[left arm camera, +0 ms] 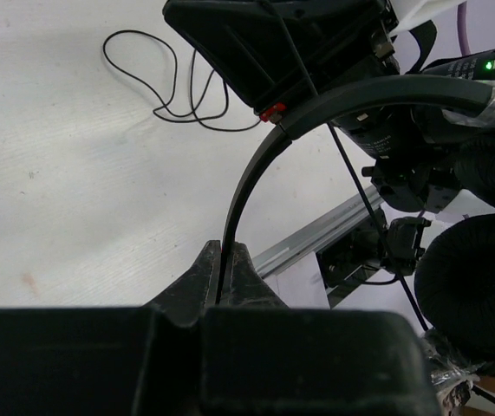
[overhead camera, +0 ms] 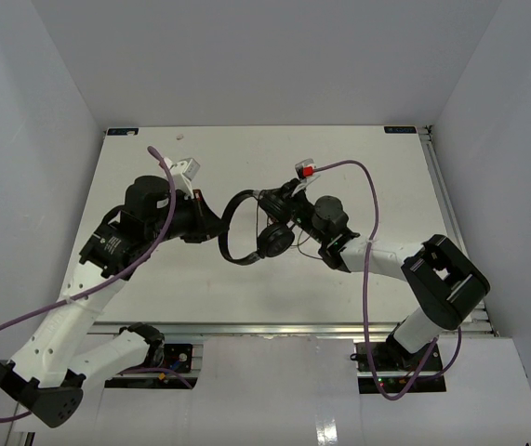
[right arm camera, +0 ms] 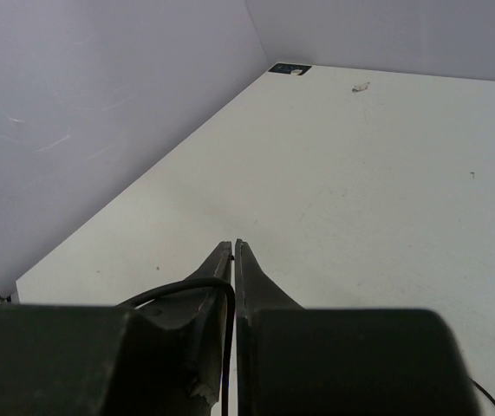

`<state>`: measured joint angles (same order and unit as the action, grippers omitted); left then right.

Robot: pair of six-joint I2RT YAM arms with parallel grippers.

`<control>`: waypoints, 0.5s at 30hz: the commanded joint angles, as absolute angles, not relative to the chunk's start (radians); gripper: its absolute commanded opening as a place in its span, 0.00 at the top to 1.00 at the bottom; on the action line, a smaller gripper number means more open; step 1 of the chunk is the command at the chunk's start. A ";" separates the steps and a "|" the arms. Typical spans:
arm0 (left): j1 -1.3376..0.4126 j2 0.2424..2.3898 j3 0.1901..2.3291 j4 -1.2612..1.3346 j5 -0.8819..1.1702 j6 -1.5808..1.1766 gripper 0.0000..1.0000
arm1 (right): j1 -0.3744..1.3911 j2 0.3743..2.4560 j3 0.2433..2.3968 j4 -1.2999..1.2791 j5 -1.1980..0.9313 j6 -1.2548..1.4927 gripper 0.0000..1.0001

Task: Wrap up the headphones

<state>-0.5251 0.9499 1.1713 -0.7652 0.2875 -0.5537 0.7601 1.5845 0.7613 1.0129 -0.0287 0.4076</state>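
Left gripper (left arm camera: 227, 250) of mine is clamped tight on the thin headband (left arm camera: 245, 186) of the headphones (overhead camera: 272, 242), held between my two wrists over the middle of the table (overhead camera: 386, 177). Right gripper (right arm camera: 233, 246) has its jaws all but closed, the cable (right arm camera: 176, 293) running into the slit between them.

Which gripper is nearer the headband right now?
Left. The left gripper is clamped on the headband itself. The right gripper pinches the cable instead, near the band's other end.
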 commanded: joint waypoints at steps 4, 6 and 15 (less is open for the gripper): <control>-0.529 0.905 1.161 -0.726 0.448 -0.558 1.00 | 0.744 1.571 0.822 1.029 0.055 0.402 0.84; -0.529 0.901 1.152 -0.717 0.452 -0.566 1.00 | 0.744 1.571 0.819 1.046 0.067 0.408 0.86; -0.529 0.888 1.112 -0.680 0.487 -0.604 1.00 | 0.744 1.600 0.765 1.221 0.106 0.446 0.92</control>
<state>-0.5255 0.9206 1.1289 -0.7389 0.4137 -0.5689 0.7483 1.5845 0.7805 1.0617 0.0497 0.4300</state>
